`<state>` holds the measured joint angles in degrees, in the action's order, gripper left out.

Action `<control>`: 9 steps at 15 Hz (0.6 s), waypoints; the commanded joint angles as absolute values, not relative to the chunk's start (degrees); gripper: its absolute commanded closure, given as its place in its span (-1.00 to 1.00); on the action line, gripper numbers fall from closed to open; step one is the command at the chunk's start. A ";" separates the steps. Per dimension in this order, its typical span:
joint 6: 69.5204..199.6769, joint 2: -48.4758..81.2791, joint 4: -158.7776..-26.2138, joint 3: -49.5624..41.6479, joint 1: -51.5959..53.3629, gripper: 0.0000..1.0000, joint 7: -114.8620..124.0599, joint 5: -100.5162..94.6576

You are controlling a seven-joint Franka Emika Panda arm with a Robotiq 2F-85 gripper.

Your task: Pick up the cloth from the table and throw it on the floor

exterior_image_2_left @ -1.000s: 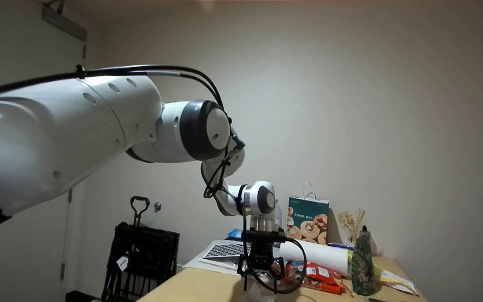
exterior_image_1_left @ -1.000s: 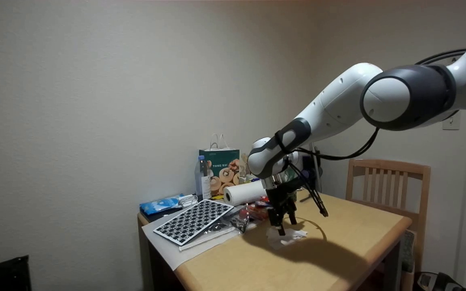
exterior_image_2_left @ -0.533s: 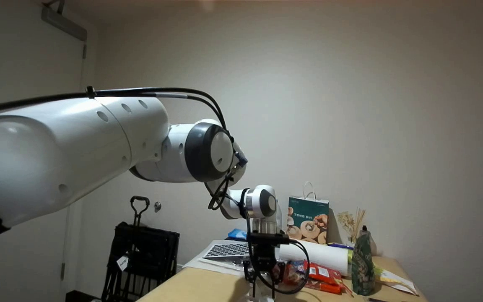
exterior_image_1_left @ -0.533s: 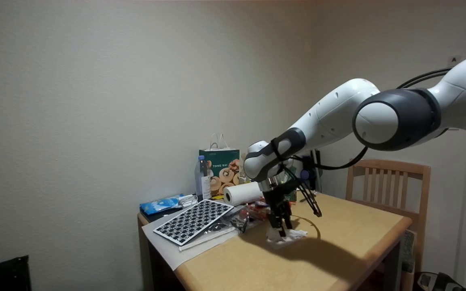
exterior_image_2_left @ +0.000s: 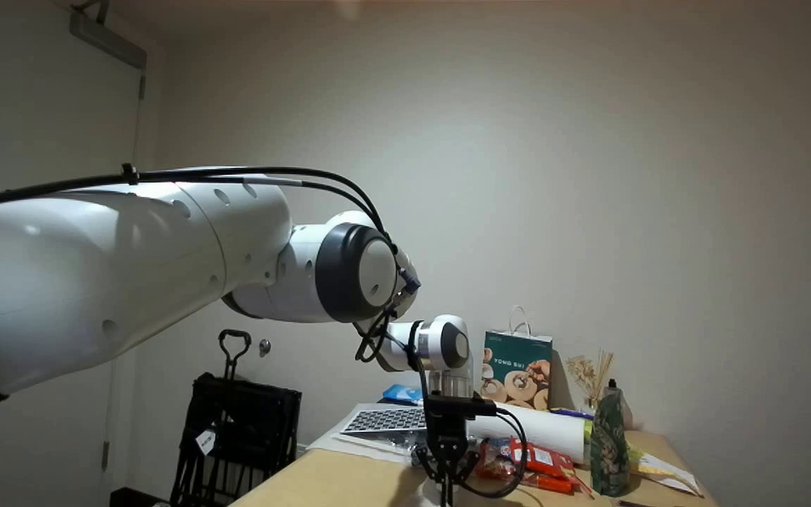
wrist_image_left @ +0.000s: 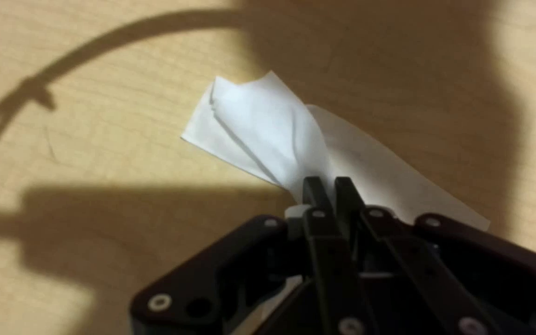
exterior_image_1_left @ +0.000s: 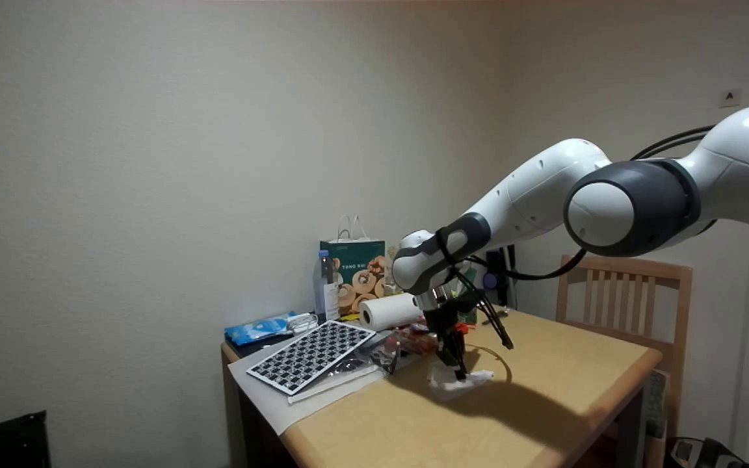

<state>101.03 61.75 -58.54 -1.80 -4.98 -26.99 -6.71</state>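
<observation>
The cloth point(wrist_image_left: 268, 125), white and thin like a tissue, lies on the wooden table point(exterior_image_1_left: 543, 351). In the wrist view its middle is bunched between my two fingertips, and a flap spreads out to each side. My gripper point(wrist_image_left: 327, 180) points down at it with the fingers almost together, shut on the cloth. In an exterior view the fingertips of the gripper point(exterior_image_1_left: 460, 376) sit right at the cloth point(exterior_image_1_left: 445, 386), low on the tabletop. The part of the cloth under the fingers is hidden. The floor is out of view.
A checkered board point(exterior_image_1_left: 313, 356) and clear plastic wrapping lie on white paper at the table's left. Behind stand a paper roll point(exterior_image_1_left: 391, 311), a bottle point(exterior_image_1_left: 326, 286) and a green bag point(exterior_image_1_left: 361, 273). Red packets point(exterior_image_2_left: 543, 461) lie near the arm. A wooden chair point(exterior_image_1_left: 628, 312) stands beyond the table.
The arm has come down to the tabletop. The fingers, wide apart a second ago, have closed together over the cloth, which stays in the same place.
</observation>
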 commanded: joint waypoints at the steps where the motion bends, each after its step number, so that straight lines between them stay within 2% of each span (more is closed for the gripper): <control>1: 99.71 62.03 -57.54 -0.36 -7.06 0.94 -29.61 -7.00; 4: 99.76 61.16 -58.12 -0.20 -7.52 0.85 -29.13 -6.85; 9: 101.06 55.14 -62.56 -0.18 -4.57 0.84 -26.96 -7.15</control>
<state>101.03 60.50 -58.26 -0.62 -6.16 -27.42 -6.70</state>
